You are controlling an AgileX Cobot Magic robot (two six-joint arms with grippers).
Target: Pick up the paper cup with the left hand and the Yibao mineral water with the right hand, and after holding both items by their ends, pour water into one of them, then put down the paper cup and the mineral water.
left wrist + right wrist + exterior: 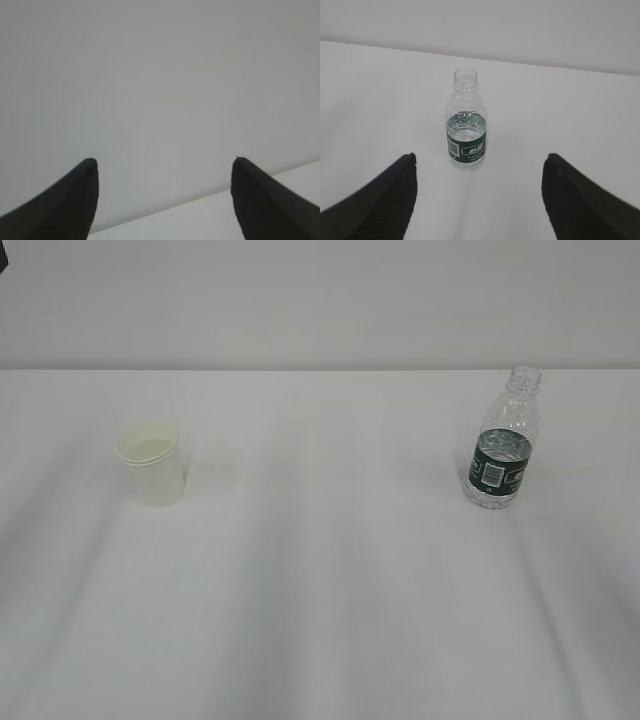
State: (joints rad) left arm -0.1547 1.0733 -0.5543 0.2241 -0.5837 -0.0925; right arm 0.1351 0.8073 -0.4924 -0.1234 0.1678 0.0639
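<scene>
1. You are looking at a plain white table (320,620) that runs back to a pale grey wall (320,300); nothing but the 2 task items stands on it in the exterior view, and only a small dark bit of your left arm shows there, at the top left corner.
2. Your left hand (165,165) has its 2 black ribbed fingers (70,200) spread wide, with nothing between them. Its wrist view shows only the blank grey wall and a sliver of the white table edge at the bottom right, so the cup is out of that camera's sight.
3. Your right hand (480,162) is likewise spread wide and holds nothing. Its fingers (580,200) frame the lower corners of the wrist view, and both stand clear of the bottle.
4. The Yibao mineral water (466,122) stands upright on the table ahead of your right hand, slightly left of the midline between the fingers. Its neck is bare and uncapped, the threads showing.
5. The water (465,119) fills the bottle to about the top of the dark green label; the part above is clear and empty.
6. In the exterior view the bottle sits on the right side of the table, toward the back.
7. The paper cup (152,462) stands upright on the left side, mouth up, well apart from the bottle. You cannot tell whether it holds any liquid.
</scene>
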